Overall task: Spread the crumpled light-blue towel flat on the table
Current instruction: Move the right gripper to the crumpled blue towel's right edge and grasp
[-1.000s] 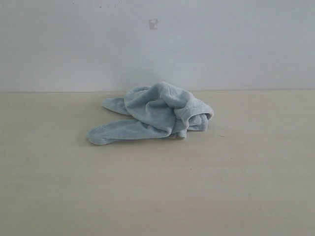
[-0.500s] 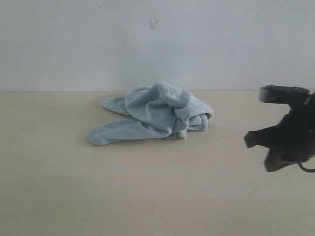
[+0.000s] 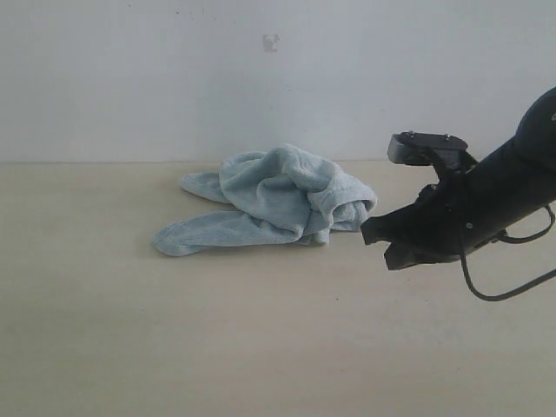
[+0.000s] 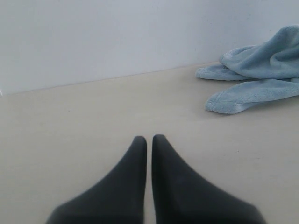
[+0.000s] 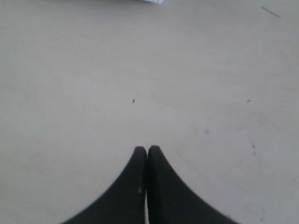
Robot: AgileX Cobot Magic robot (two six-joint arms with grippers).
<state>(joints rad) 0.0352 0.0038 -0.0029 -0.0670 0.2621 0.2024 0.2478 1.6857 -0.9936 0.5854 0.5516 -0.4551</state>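
The pale-blue towel (image 3: 274, 201) lies crumpled in a heap near the far edge of the beige table (image 3: 261, 347). My right gripper (image 3: 368, 231) reaches in from the right, its shut tips just right of the towel's right end and not touching it. In the right wrist view the right gripper (image 5: 147, 149) is shut over bare tabletop, with a sliver of towel (image 5: 152, 1) at the frame edge. The left gripper (image 4: 148, 138) is shut and empty, well above the table, with the towel (image 4: 257, 70) some way off. The left arm does not show in the exterior view.
A plain white wall (image 3: 261, 78) rises right behind the table's far edge, close behind the towel. A black cable (image 3: 508, 291) loops under the right arm. Bare tabletop stretches in front of the towel and on both sides of it.
The right arm has come in from the right edge and moved left towards the towel's right end. The towel has not moved.
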